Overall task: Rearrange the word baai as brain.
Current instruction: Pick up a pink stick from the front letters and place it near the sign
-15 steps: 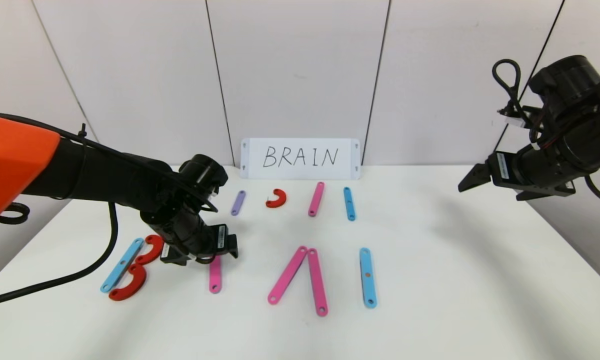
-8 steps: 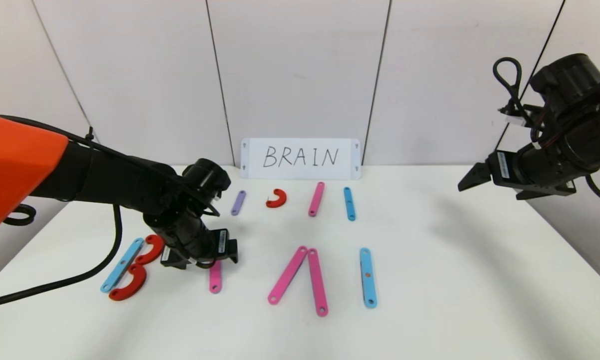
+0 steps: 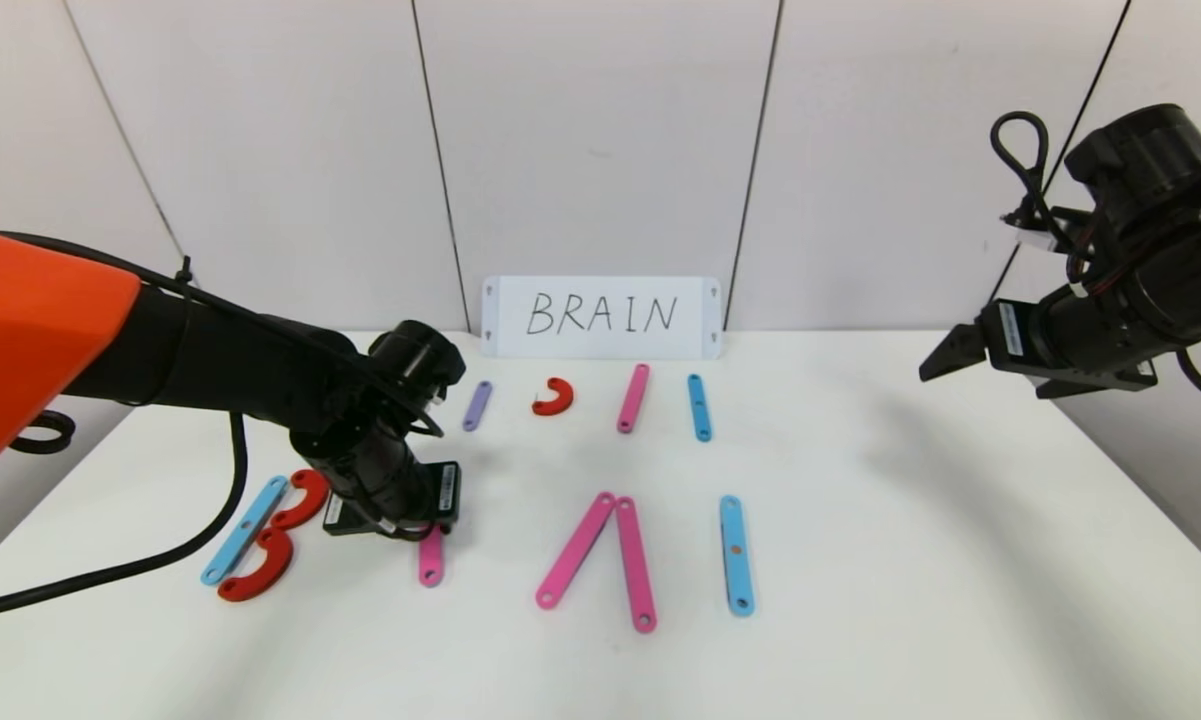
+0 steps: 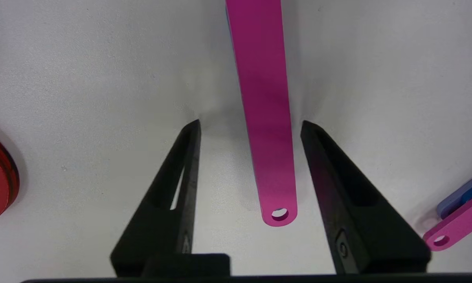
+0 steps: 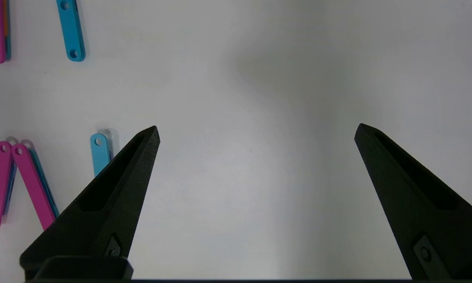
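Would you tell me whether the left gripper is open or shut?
Open: left gripper straddles the pink strip, gaps both sides.

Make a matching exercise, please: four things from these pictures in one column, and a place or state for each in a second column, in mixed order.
Things:
1. left end effector
2. right end effector
3. white card
4. purple strip

Places or states:
A. leans against the wall
B. open around a pink strip
C. open, raised above the table
D. lies flat beside a red arc

Pairs: 1-B, 2-C, 3-A, 4-D
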`<state>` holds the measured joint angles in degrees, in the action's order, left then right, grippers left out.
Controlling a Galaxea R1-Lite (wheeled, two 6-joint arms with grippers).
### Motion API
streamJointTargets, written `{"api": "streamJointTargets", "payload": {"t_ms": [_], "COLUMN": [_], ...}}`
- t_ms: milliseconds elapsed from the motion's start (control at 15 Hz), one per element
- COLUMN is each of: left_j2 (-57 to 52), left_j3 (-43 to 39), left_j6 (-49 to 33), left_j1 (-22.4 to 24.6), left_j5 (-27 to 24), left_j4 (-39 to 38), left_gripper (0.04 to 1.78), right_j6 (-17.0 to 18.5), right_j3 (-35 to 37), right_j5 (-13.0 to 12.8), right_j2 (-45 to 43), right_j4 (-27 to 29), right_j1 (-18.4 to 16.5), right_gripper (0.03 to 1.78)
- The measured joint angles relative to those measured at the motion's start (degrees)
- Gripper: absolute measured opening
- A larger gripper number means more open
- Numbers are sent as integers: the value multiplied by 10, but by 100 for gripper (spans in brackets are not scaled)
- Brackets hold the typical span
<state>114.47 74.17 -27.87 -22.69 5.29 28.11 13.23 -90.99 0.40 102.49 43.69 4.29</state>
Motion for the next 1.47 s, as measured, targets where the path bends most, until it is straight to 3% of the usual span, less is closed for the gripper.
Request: {"api": "streamJointTargets", "payload": {"t_ms": [133,267,1000,1467], "left_j2": [0,0,-12,46], "left_j3": [-2,-6,22,203], "left_j6": [0,0,36,69], "left_j1": [-2,-6,-7,-16], "left_j5": [14,17,16,10], "left_j4": [-1,-4,-42,-29], "left_gripper": [49,31,30,30], "right_j6": [0,0,-1,-2], "right_j3": [0,0,0,0], "right_j5": [0,0,-1,-1], "right_j2": [0,-1,2,6], "right_j4": [0,0,0,-2], "right_j1": [0,0,0,-7], "right_gripper": [174,174,174,174]}}
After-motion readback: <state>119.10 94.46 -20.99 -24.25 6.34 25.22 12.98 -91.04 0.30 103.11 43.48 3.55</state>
